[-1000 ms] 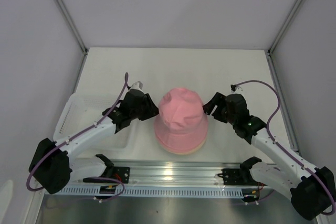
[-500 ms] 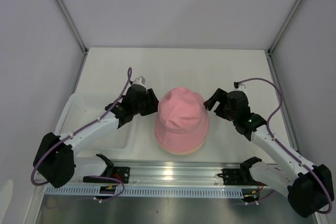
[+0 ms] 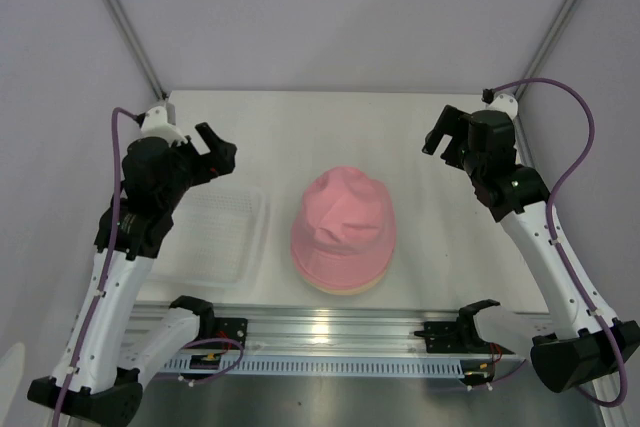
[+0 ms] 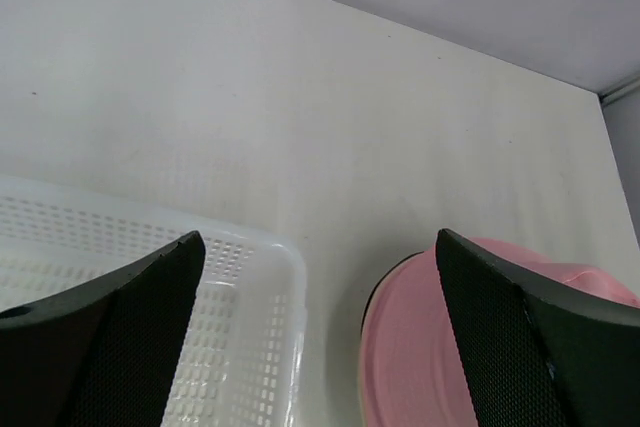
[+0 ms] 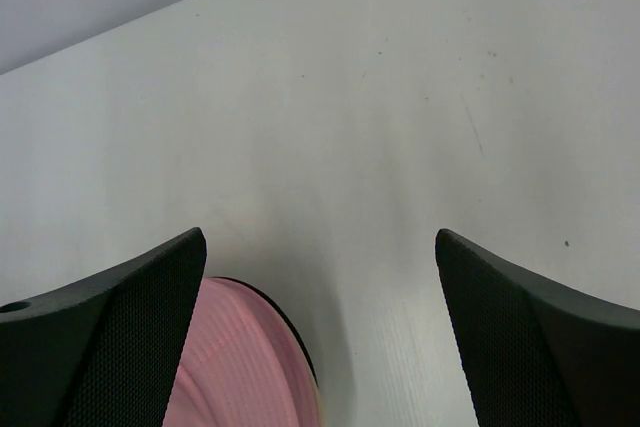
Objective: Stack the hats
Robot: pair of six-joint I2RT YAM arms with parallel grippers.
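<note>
A pink hat (image 3: 343, 230) sits on top of a stack of hats in the middle of the table. A beige brim (image 3: 347, 289) peeks out under it at the near side. In the wrist views a thin black edge (image 4: 372, 290) shows under the pink brim (image 4: 425, 352). My left gripper (image 3: 218, 144) hangs open, raised far to the left of the stack and holding nothing. My right gripper (image 3: 437, 132) is open too, up at the far right and well apart from the pink hat (image 5: 240, 367).
A white plastic basket (image 3: 215, 237) lies flat on the table left of the stack, its corner (image 4: 270, 277) close to the hat brim. A metal rail (image 3: 330, 332) runs along the near edge. Walls enclose the table on three sides.
Both grippers were close against the pink hat's sides. They have let go, opened wide and drawn up and outward, the left to the far left, the right to the far right.
</note>
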